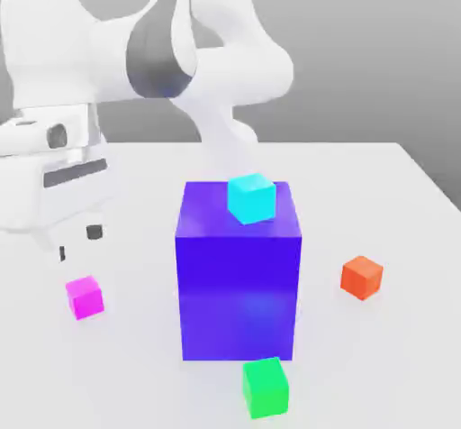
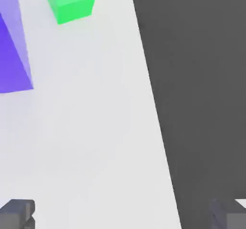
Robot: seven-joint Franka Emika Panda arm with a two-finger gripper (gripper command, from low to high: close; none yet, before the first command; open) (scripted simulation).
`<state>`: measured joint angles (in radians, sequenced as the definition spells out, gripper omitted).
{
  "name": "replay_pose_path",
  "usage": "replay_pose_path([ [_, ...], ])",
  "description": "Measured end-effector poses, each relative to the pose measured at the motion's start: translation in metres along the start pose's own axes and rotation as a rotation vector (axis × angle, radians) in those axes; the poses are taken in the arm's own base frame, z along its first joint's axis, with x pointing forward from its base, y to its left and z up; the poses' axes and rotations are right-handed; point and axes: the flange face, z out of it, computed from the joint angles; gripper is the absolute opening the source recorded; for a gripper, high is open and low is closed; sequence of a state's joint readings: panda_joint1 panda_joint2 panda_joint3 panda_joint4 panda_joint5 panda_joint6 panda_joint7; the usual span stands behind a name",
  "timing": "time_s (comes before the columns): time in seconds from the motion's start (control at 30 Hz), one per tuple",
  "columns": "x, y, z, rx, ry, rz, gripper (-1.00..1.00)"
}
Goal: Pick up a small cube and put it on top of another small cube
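The small magenta cube [image 1: 85, 296] lies on the white table at the exterior view's left. My gripper [image 1: 78, 243] hangs just above and a little behind it, apart from it. The gripper [image 2: 122, 216] is open, its dark fingertips [image 2: 17, 213] spread wide with nothing between them. The small green cube [image 1: 266, 387] rests near the front edge, just in front of the big blue block. In the hand view the green cube [image 2: 69, 1] sits on the table beside a corner of the blue block [image 2: 12, 45].
A big blue-purple block [image 1: 239, 274] stands mid-table with a cyan cube [image 1: 250, 197] on top. An orange-red cube [image 1: 361, 277] lies at the exterior view's right. The table edge [image 2: 156, 127] meets dark floor in the hand view.
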<state>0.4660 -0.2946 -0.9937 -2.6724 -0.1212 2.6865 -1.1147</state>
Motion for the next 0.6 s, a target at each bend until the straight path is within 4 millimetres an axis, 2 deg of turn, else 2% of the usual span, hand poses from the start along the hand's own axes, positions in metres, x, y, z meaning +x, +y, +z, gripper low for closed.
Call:
replay_pose_path([
  [0.3, -0.06, -0.014, 0.044, 0.059, -0.087, -0.274, 0.0],
  [0.6, -0.121, -0.036, 0.072, 0.137, -0.167, -0.548, 0.0],
])
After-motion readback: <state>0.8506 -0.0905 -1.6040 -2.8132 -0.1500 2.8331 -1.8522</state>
